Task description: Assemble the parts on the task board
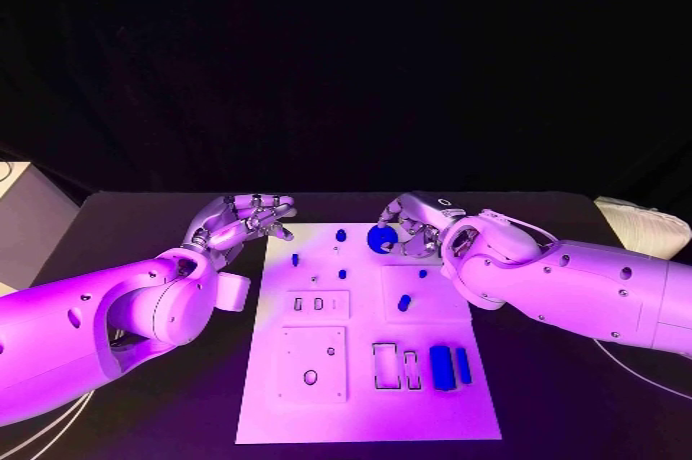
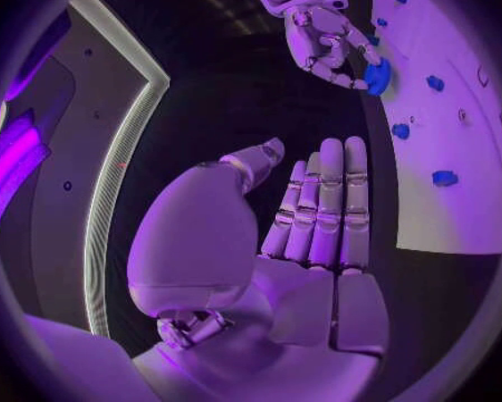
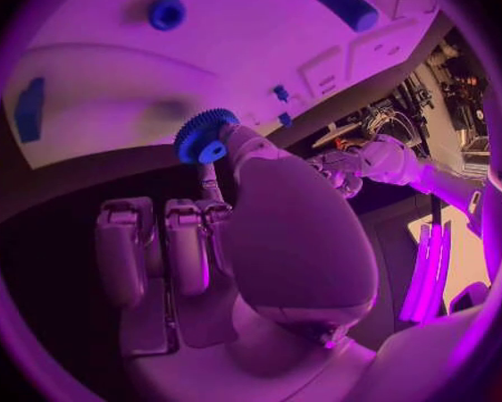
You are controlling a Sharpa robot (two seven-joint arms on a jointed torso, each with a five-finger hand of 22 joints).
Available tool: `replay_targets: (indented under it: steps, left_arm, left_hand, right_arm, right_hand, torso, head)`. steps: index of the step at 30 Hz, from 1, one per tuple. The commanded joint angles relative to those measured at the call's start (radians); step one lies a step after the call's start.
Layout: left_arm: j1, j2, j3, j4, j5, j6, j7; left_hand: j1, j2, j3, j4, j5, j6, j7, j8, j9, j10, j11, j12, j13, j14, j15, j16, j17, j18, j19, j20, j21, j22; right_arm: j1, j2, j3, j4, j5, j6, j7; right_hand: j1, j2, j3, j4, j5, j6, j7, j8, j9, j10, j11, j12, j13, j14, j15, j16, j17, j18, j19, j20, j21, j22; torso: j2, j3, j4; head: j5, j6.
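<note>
The white task board (image 1: 361,410) lies in the middle of the black table. My right hand (image 1: 414,225) hovers over the board's far edge and pinches a blue gear (image 1: 381,239) between thumb and a finger; the right wrist view shows the gear (image 3: 204,137) at its fingertips just off the board's edge (image 3: 117,62). My left hand (image 1: 248,220) is beside the board's far left corner, holding nothing, with fingers straight and the thumb apart (image 2: 307,232). Small blue pegs (image 1: 342,274) stand on the board's far half. Two long blue blocks (image 1: 441,367) lie by slots near the front right.
A pale folded object (image 1: 635,225) sits at the table's far right. A white object (image 1: 22,210) stands past the left edge. Thin cables (image 1: 635,372) run over the table under my right arm. Recessed slot plates (image 1: 313,362) occupy the board's front left.
</note>
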Motion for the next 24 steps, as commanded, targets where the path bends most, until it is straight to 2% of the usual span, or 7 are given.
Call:
replay_targets:
  steps: [1, 6, 11, 14, 17, 22, 24]
  left_arm:
    - [0.001, 0.003, 0.001, 0.001, 0.003, 0.017, 0.006]
    - [0.001, 0.005, 0.001, 0.003, 0.003, 0.018, 0.005]
    - [0.001, 0.008, 0.001, 0.004, 0.003, 0.019, 0.004]
    - [0.001, 0.010, 0.001, 0.003, 0.003, 0.019, 0.004]
    - [0.001, 0.012, 0.001, 0.003, 0.003, 0.019, 0.004]
    - [0.001, 0.015, 0.001, 0.003, 0.003, 0.020, 0.004]
    - [0.001, 0.015, 0.001, 0.003, 0.003, 0.020, 0.004]
  left_hand:
    - [0.004, 0.009, 0.005, -0.002, 0.003, -0.001, 0.002, 0.005, 0.001, -0.004, -0.001, 0.000, 0.000, 0.001, 0.000, 0.006, -0.001, 0.011, -0.008, 0.001, 0.003, 0.001]
    - [0.004, 0.009, 0.005, -0.002, 0.003, -0.001, 0.002, 0.005, 0.001, -0.004, -0.001, 0.000, 0.000, 0.001, 0.000, 0.006, -0.001, 0.011, -0.008, 0.001, 0.003, 0.001]
    - [0.004, 0.009, 0.005, -0.002, 0.003, -0.001, 0.002, 0.005, 0.001, -0.004, -0.001, 0.000, 0.000, 0.001, 0.000, 0.006, -0.001, 0.011, -0.008, 0.001, 0.003, 0.001]
    - [0.004, 0.009, 0.005, -0.002, 0.003, -0.001, 0.002, 0.005, 0.001, -0.004, -0.001, 0.000, 0.000, 0.001, 0.000, 0.006, -0.001, 0.011, -0.008, 0.001, 0.003, 0.001]
    - [0.004, 0.009, 0.005, -0.002, 0.003, -0.001, 0.002, 0.005, 0.001, -0.004, -0.001, 0.000, 0.000, 0.001, 0.000, 0.006, -0.001, 0.011, -0.008, 0.001, 0.003, 0.001]
    - [0.004, 0.009, 0.005, -0.002, 0.003, -0.001, 0.002, 0.005, 0.001, -0.004, -0.001, 0.000, 0.000, 0.001, 0.000, 0.006, -0.001, 0.011, -0.008, 0.001, 0.003, 0.001]
    - [0.004, 0.009, 0.005, -0.002, 0.003, -0.001, 0.002, 0.005, 0.001, -0.004, -0.001, 0.000, 0.000, 0.001, 0.000, 0.006, -0.001, 0.011, -0.008, 0.001, 0.003, 0.001]
  right_arm:
    - [0.003, 0.012, 0.000, 0.017, -0.082, -0.043, -0.035]
    - [0.005, 0.065, 0.000, 0.035, -0.108, -0.048, -0.053]
    - [0.002, 0.108, -0.002, 0.024, -0.116, -0.045, -0.060]
    - [-0.001, 0.131, -0.004, 0.007, -0.118, -0.043, -0.062]
    - [-0.007, 0.153, -0.005, -0.018, -0.119, -0.042, -0.060]
    - [-0.017, 0.177, -0.008, -0.047, -0.120, -0.036, -0.057]
    - [-0.019, 0.181, -0.008, -0.053, -0.120, -0.032, -0.057]
  right_hand:
    - [-0.007, -0.006, 0.005, 0.001, -0.007, 0.031, -0.020, 0.022, 0.006, 0.104, -0.008, 0.003, 0.263, 0.104, -0.009, 0.004, 0.255, -0.018, 0.081, -0.008, 0.007, 0.223]
    - [-0.009, -0.006, 0.008, 0.001, -0.009, 0.031, -0.020, 0.023, 0.006, 0.104, -0.008, 0.003, 0.263, 0.104, -0.009, 0.004, 0.255, -0.018, 0.081, -0.008, 0.008, 0.224]
    - [-0.009, -0.006, 0.009, 0.000, -0.010, 0.031, -0.020, 0.023, 0.006, 0.104, -0.008, 0.003, 0.263, 0.104, -0.009, 0.004, 0.255, -0.019, 0.083, -0.008, 0.010, 0.226]
    - [-0.009, -0.007, 0.011, 0.000, -0.011, 0.030, -0.020, 0.022, 0.006, 0.104, -0.008, 0.003, 0.263, 0.104, -0.009, 0.003, 0.253, -0.019, 0.082, -0.008, 0.009, 0.226]
    - [-0.009, -0.007, 0.013, -0.001, -0.012, 0.029, -0.020, 0.022, 0.005, 0.104, -0.008, 0.003, 0.263, 0.104, -0.009, 0.004, 0.254, -0.019, 0.082, -0.008, 0.009, 0.225]
    - [-0.009, -0.008, 0.016, -0.001, -0.012, 0.028, -0.020, 0.021, 0.005, 0.104, -0.008, 0.003, 0.263, 0.104, -0.009, 0.004, 0.254, -0.019, 0.083, -0.008, 0.010, 0.226]
    - [-0.009, -0.008, 0.016, -0.001, -0.012, 0.028, -0.020, 0.021, 0.005, 0.104, -0.008, 0.003, 0.263, 0.104, -0.009, 0.004, 0.254, -0.019, 0.083, -0.008, 0.010, 0.226]
  torso:
    - [0.000, -0.0015, -0.0007]
    - [0.004, -0.0008, 0.0021]
    - [0.003, -0.0047, 0.0042]
    - [0.004, -0.0021, 0.0008]
    - [0.005, -0.0021, 0.0004]
    - [0.007, -0.0022, 0.0040]
    - [0.006, -0.0010, 0.0038]
  head:
    - [0.003, 0.003]
    - [0.005, 0.005]
    - [0.006, 0.004]
    - [0.010, 0.004]
    - [0.010, 0.003]
    - [0.011, 0.000]
    - [0.012, -0.001]
